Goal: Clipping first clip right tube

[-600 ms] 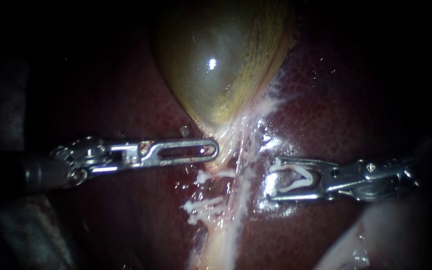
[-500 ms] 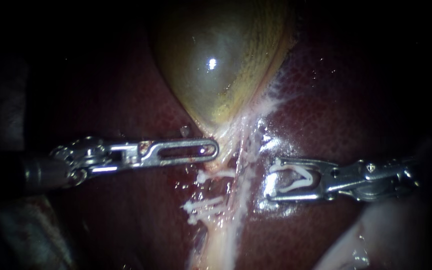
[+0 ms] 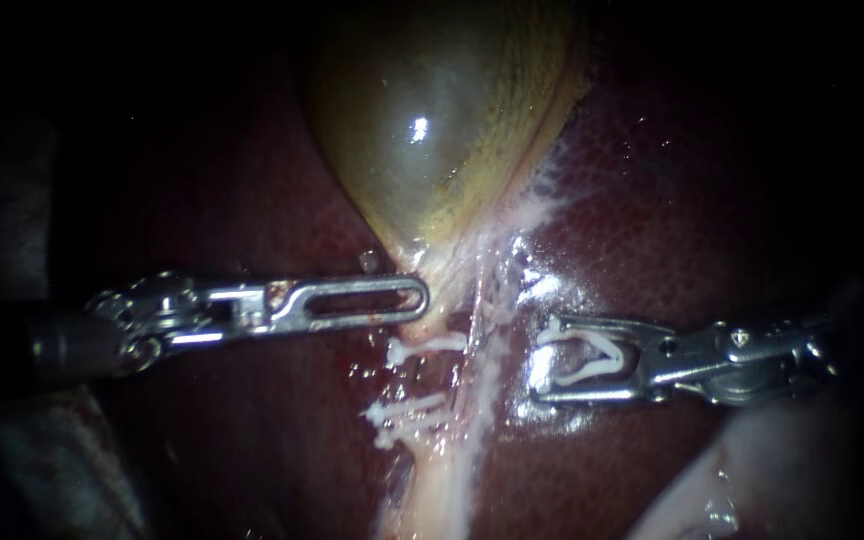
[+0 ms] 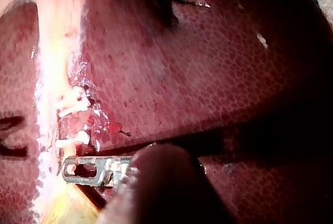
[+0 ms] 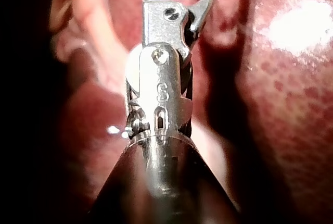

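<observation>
Endoscope view: left instrument's claw (image 3: 418,298) lies closed on the gallbladder (image 3: 432,130) neck, above three white clips (image 3: 422,349). The right tube (image 3: 487,360) runs just beside the right instrument's claw (image 3: 540,360), which is spread and grips an open clip (image 3: 617,355).

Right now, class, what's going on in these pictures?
Two instruments work below the gallbladder, over the liver. The right instrument holds an open white clip in its end effector, just short of the pale tube. The left instrument, shut on the gallbladder neck, lies on the tube's other side, near three placed clips.
</observation>
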Controlling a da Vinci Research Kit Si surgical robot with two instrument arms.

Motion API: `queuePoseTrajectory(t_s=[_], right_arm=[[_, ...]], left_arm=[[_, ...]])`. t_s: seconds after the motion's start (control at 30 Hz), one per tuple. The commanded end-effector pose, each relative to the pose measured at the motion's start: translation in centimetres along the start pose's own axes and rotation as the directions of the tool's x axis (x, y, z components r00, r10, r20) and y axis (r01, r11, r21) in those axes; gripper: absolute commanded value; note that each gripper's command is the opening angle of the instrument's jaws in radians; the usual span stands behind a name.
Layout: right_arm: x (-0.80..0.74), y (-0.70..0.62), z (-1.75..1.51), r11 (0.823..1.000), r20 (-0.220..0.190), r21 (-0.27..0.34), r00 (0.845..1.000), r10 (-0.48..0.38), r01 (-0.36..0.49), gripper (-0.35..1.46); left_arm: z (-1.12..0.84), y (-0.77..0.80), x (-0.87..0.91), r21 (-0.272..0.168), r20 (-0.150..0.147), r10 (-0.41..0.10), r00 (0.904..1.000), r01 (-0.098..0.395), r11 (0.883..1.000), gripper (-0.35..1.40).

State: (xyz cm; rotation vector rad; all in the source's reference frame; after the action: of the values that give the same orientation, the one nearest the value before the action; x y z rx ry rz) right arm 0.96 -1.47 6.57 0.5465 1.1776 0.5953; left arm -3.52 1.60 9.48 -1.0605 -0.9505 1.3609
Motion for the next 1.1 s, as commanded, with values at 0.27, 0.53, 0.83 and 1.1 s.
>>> queuePoseTrajectory(t_s=[0.27, 0.53, 0.83, 1.1], right_arm=[[-0.01, -0.04, 0.06, 0.998, 0.005, 0.009, 0.998, 0.057, -0.057, 0.51], [-0.03, -0.09, 0.15, 0.989, -0.001, 0.028, 0.989, 0.145, -0.145, 0.51], [0.01, -0.12, 0.31, 0.966, -0.036, 0.047, 0.966, 0.254, -0.252, 0.53], [-0.04, -0.06, 0.47, 0.960, -0.058, 0.048, 0.959, 0.278, -0.276, 0.53]], left_arm=[[-0.22, 0.26, 0.04, -0.010, 0.016, -0.012, 0.9998, 0.012, 1.000, -0.35], [-0.38, 0.51, 0.01, -0.004, 0.033, -0.019, 0.9993, 0.019, 1.000, -0.35], [-0.41, 0.57, -0.03, -0.007, 0.045, -0.019, 0.9988, 0.019, 1.000, -0.35], [-0.43, 0.59, -0.04, -0.005, 0.049, -0.019, 0.9986, 0.019, 1.000, -0.35]])
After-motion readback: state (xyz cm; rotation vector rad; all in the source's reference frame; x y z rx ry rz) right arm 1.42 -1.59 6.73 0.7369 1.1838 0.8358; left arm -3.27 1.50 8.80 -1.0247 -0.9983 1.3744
